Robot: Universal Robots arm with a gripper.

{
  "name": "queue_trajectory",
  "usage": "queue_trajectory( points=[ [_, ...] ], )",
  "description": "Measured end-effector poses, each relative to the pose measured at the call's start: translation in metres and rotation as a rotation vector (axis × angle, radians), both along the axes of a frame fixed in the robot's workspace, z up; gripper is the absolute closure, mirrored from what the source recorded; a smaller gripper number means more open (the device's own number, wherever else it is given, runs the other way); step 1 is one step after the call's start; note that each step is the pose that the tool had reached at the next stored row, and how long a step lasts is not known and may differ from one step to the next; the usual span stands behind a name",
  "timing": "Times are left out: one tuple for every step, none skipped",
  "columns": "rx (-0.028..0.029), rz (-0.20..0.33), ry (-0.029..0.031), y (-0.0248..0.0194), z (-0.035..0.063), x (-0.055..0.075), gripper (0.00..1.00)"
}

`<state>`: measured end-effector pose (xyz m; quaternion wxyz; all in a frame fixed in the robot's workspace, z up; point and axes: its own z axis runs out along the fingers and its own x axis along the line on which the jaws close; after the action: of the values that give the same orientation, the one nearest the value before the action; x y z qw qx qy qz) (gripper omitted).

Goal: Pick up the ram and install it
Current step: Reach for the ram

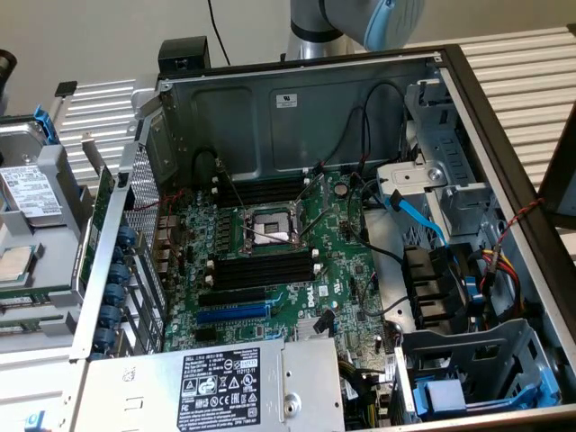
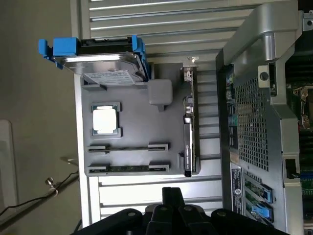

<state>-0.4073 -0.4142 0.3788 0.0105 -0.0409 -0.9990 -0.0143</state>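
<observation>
Matt black finish on the gripper [image 2: 172, 197], over the ribbed, pale bare metal of the counter [image 2: 156, 188] directly beneath it. Just beyond the gripper, smooth matt grey plastic of the tray [image 2: 132, 122], carrying the dark green circuit-board strip of the ram [image 2: 128, 168], a bright, polished metal-lidded processor [image 2: 106, 119] and, farthest off, a shiny metal hard drive [image 2: 110, 66] in smooth blue plastic rails [image 2: 58, 47]. Off to one side of the gripper, dull grey sheet metal of the computer case [image 2: 252, 117], perforated with fine holes.
</observation>
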Motion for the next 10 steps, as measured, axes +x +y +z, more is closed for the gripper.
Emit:
queue_trajectory(
  points=[
    [0.0,0.0,0.0,0.0022,-0.0003,-0.003,0.89],
    [0.0,0.0,-0.0001,0.0048,-0.0005,-0.004,0.89],
    [0.0,0.0,0.0001,0.0077,-0.0006,-0.005,0.89],
    [-0.0001,0.0,0.0001,0.0104,-0.0008,-0.006,0.89],
    [0.0,0.0,0.0001,0.0124,-0.0009,-0.007,0.89],
    [0.0,0.0,0.0001,0.0139,-0.0011,-0.009,0.89],
    [0.0,0.0,0.0002,0.015,-0.0013,-0.01,0.89],
    [0.0,0.0,0.0001,0.0158,-0.0015,-0.012,0.89],
    [0.0,0.0,0.0002,0.0163,-0.0017,-0.012,0.89],
    [0.0,0.0,0.0002,0.0166,-0.0018,-0.013,0.89]
  ],
)
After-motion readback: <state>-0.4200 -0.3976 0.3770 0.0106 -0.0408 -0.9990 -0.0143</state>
